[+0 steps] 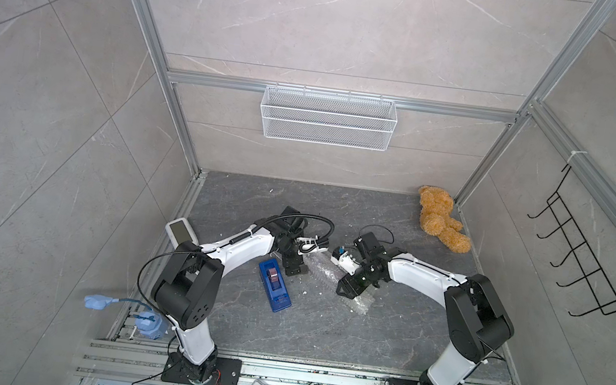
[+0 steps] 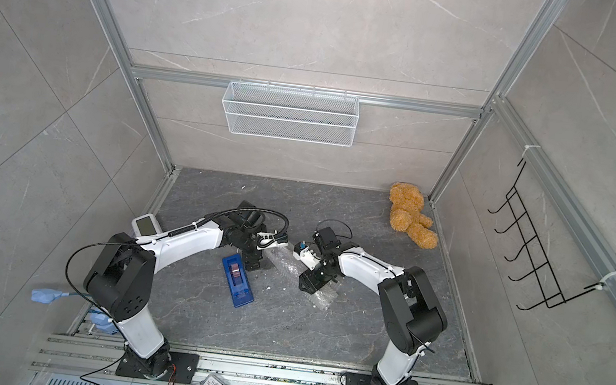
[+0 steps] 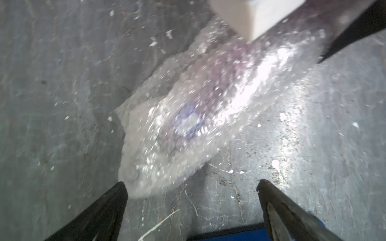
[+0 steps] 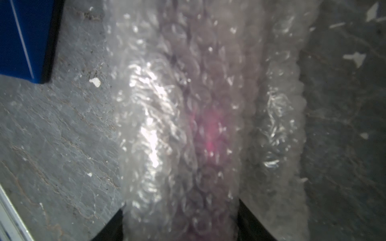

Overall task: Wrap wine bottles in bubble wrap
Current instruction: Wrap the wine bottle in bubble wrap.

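Right end effector [image 4: 180,206] opening over bubble wrap [image 4: 188,94] round bottle [image 4: 211,133], left end effector [image 3: 192,182] spread just beside

Left arm [image 1: 239,247] reaching toward 1 o'clock, right arm [image 1: 419,279] toward 11, left gripper [image 3: 191,185] holding fingers apart, right gripper [image 4: 180,205] opening around bubble wrap [image 4: 188,104].

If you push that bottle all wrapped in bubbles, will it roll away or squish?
It would probably roll, since the bottle lies on its side, round inside the bubble wrap. The wrap looks soft and loose at its ends, so those would likely flop and squash. The bottle inside should stay stiff, and being cushioned, seems less likely to break.
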Robot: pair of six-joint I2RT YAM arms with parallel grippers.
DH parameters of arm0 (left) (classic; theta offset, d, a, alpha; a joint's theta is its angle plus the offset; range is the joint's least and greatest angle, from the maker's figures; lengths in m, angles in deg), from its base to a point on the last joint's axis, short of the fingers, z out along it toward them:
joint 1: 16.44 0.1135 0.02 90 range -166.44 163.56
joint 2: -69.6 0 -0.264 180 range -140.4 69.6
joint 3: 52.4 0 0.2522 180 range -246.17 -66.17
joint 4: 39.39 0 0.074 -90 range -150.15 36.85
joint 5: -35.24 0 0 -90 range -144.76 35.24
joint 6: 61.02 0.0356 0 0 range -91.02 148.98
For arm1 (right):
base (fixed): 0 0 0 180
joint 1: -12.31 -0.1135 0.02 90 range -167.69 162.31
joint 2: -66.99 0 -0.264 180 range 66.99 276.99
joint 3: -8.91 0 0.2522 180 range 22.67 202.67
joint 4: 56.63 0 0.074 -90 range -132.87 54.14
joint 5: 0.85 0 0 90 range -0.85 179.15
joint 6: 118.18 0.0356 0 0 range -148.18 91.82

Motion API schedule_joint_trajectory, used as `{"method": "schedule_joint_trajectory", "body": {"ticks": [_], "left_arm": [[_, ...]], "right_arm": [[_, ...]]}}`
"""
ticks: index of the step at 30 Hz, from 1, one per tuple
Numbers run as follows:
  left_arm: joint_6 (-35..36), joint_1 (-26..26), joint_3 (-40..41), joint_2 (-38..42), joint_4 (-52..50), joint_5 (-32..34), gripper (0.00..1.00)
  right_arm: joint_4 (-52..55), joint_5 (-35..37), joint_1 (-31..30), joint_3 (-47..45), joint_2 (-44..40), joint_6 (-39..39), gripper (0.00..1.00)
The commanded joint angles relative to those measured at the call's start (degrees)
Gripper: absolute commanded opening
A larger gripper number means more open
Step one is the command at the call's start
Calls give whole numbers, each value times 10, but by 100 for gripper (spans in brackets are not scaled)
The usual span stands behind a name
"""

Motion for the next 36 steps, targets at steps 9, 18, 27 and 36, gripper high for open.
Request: {"method": "schedule_joint_trajectory", "body": {"ticks": [9, 18, 27, 36], "left_arm": [[-380, -1, -85, 57, 8, 81, 100], [-587, 33, -65, 67, 32, -46, 99], [-854, 21, 11, -18, 216, -140, 82], [-937, -4, -19, -92, 216, -111, 85]], "right_arm": [[-92, -1, 8, -23, -1, 233, 65], [-254, -46, 10, -97, -8, 394, 65], [-431, -102, 10, -164, 13, 552, 64], [-507, -137, 10, -191, 29, 608, 64]]}}
